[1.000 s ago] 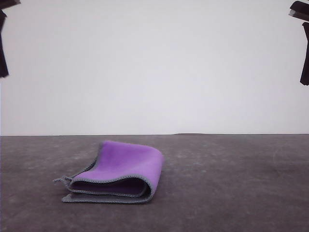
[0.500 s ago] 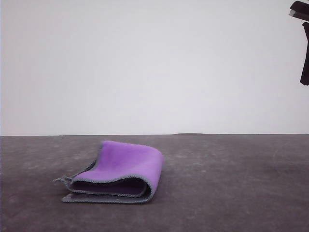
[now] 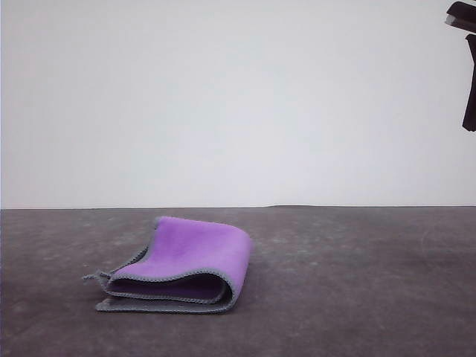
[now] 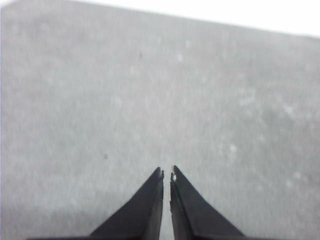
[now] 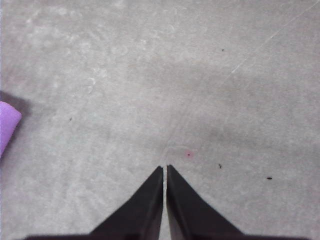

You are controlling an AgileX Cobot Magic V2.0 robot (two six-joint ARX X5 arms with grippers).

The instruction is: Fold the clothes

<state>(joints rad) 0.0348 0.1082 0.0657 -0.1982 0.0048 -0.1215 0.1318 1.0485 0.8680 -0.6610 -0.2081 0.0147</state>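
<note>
Front view: the cloth (image 3: 182, 264) lies folded on the grey bench (image 3: 357, 282), a little left of the middle, purple face up, with the rounded fold toward the right and the grey stitched edges stacked at the near-left side. The layers gape somewhat at the open edge, and a loose corner pokes out at the left. A dark part of the right arm (image 3: 468, 67) hangs high at the right border, well apart from the cloth.

Left wrist view: the left pincer (image 4: 166, 175) hovers above bare bench, its two dark fingers drawn together with only a sliver of a gap, holding nothing. The picture is blurred.

Right wrist view: the right pincer (image 5: 165, 170) is likewise closed and empty above the bench; a purple sliver of the cloth (image 5: 7, 125) peeks in at the picture's border, well apart from the tips.

Judging from this, the folding looks done or nearly so, and both arms appear clear of the work. If another fold or a tidy-up is wanted, a pincer would need to open, come down to the stacked edges, and press or regrip them so the layers lie flat.
</note>
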